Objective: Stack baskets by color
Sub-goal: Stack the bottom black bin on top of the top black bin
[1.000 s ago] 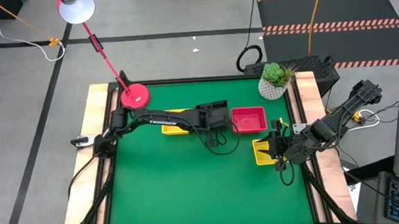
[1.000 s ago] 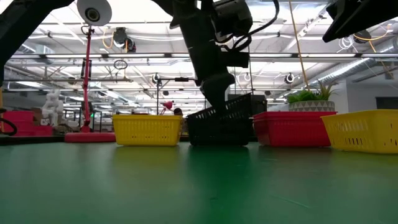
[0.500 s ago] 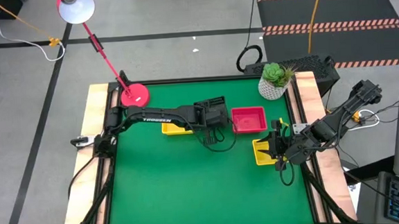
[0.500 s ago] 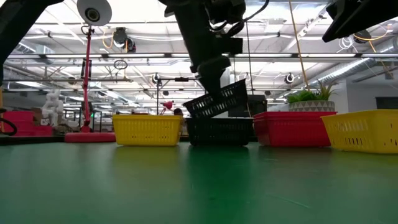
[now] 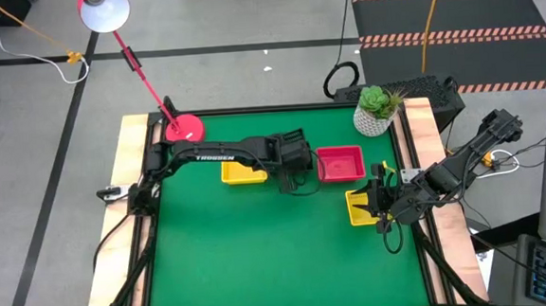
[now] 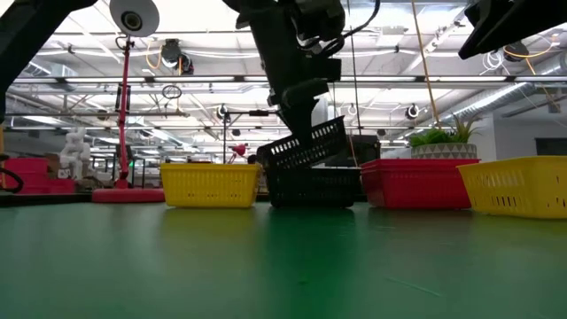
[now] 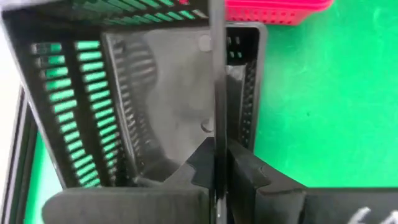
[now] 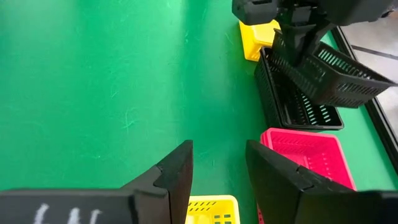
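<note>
A: Looking from above, what moved?
B: The left hand [image 5: 295,157] rose a little over the counter [image 5: 251,259].
A: Low view?
B: Its black basket [image 6: 306,149] rose and now tilts over the lower black basket [image 6: 312,188].
A: Left wrist?
B: Clenched on the basket's wall; nesting looks close.
A: Right wrist?
B: The right hand [image 8: 217,168], released, waits over a yellow basket [image 8: 208,211].

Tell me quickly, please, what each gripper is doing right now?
Left gripper: shut on the wall of a tilted black basket, above another black basket.
Right gripper: open, holding nothing, over a yellow basket.
</note>
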